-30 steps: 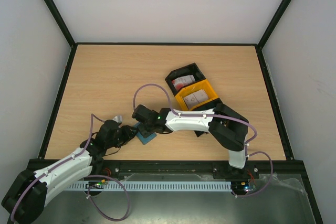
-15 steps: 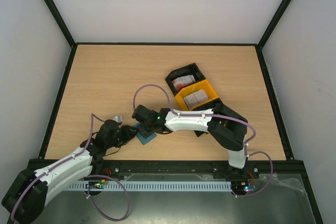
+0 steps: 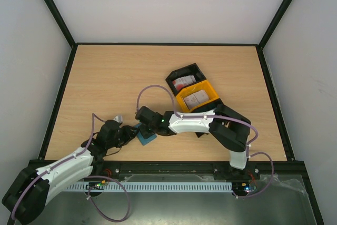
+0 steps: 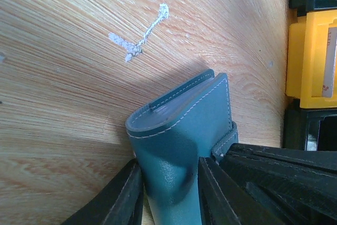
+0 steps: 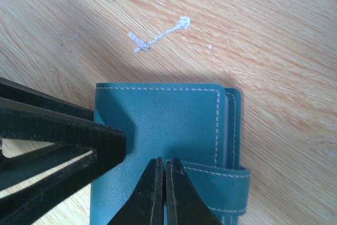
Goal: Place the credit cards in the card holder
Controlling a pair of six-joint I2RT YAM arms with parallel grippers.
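Card holder (image 3: 147,137) is folded shut, teal, and sits on the table (image 3: 105,88) near the front edge, between the two arms and well apart from the bins.

Left gripper (image 4: 168,201): clenched on the near end of the holder, one finger on each side of the leather. Judged purpose: to anchor the wallet so it cannot slide or turn while the other arm works on it. Whether the holder lies fully flat or is tipped slightly off the wood cannot be told.

Right gripper (image 5: 162,166): jaws closed together with nothing between them. The tips rest on the holder's outer face, just beside the snap tab (image 5: 224,176), which wraps over the open edge and looks fastened. Judged purpose: closed fingers make a narrow point, suited to prying or pushing the tab loose.

Credit cards: not yet handled. Two lie in the black bin (image 3: 174,76), and two lie in the yellow bin (image 3: 208,89). All are well apart from the holder.

Step in hand, as judged: opening the wallet. No card slot is exposed yet, so the task is at an early stage.

Risk: the tab is small, so the tips may slip off the smooth leather.
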